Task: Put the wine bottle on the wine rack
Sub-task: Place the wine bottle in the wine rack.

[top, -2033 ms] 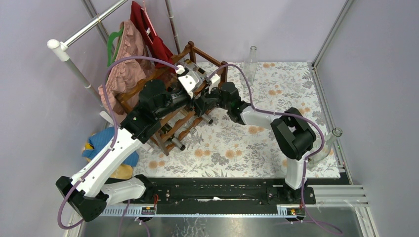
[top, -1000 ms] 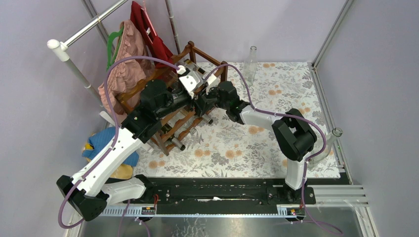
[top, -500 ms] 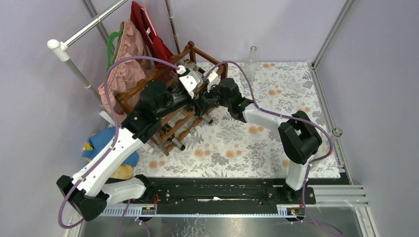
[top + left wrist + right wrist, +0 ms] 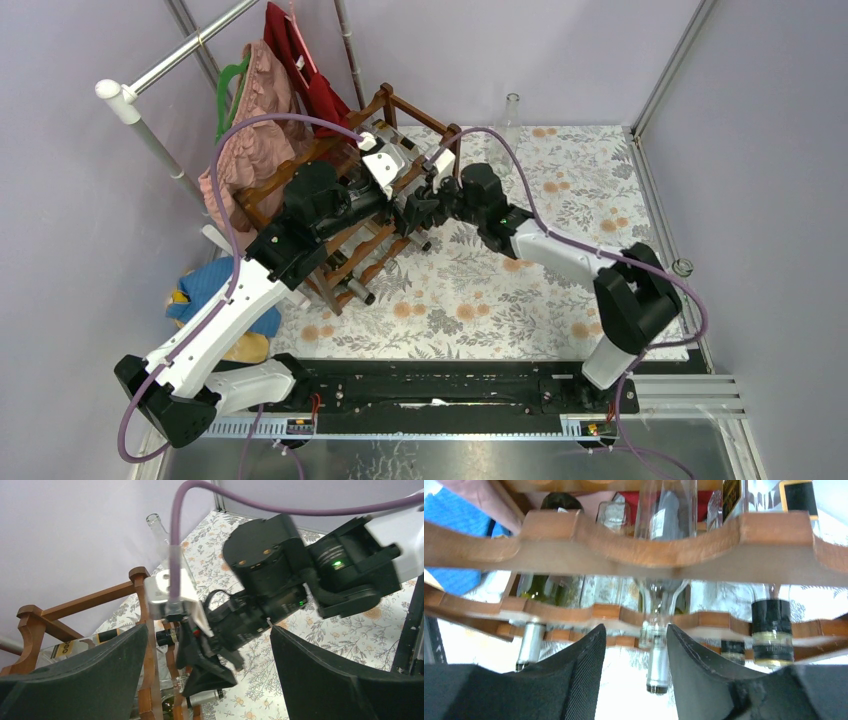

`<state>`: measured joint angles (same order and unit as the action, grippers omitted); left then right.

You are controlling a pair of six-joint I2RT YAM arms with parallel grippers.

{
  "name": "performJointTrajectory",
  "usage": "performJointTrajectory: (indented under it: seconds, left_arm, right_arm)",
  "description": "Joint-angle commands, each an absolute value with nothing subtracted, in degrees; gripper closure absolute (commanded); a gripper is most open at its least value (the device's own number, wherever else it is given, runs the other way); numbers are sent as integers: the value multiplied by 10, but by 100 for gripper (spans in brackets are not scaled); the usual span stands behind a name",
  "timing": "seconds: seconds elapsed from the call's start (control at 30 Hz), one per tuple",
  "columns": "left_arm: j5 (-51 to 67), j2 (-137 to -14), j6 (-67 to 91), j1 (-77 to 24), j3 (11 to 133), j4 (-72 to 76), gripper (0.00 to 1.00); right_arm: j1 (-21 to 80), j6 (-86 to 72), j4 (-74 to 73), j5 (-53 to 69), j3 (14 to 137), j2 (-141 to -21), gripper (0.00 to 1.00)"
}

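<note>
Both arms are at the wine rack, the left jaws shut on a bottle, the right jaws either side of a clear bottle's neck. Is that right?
No. The left gripper is wide open and holds nothing, as the left wrist view shows. The rest is right: both arms are at the wine rack, and the right gripper has its jaws either side of the clear bottle at its neck.

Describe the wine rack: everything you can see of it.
The wine rack is dark reddish-brown wood, with square corner posts and scalloped rails in several tiers. It stands upright on the far-left part of the floral-covered table. Several bottles lie across its scallops, with their necks poking out past the front rails.
</note>
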<state>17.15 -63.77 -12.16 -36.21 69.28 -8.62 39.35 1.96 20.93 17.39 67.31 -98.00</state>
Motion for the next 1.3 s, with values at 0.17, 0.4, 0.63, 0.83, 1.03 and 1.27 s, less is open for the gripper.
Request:
performJointTrajectory:
  seconds: [0.17, 0.4, 0.63, 0.83, 1.03, 1.27]
  left_arm:
    - [185, -619, -115, -357, 683, -42, 1]
    - [180, -615, -119, -357, 681, -43, 1]
    - [166, -606, -119, -357, 667, -25, 1]
    - [162, -605, -121, -356, 664, -24, 1]
    - [152, -597, -125, -357, 660, -18, 1]
    - [155, -596, -126, -357, 657, -18, 1]
  right_arm:
    - [390, 109, 140, 218, 615, -857, 66]
    - [390, 174, 9, 242, 684, -931, 85]
    - [390, 183, -21, 211, 736, -978, 86]
    - [390, 186, -21, 192, 754, -1001, 86]
    - [386, 160, -13, 196, 791, -1039, 86]
    - [383, 149, -6, 201, 803, -1049, 85]
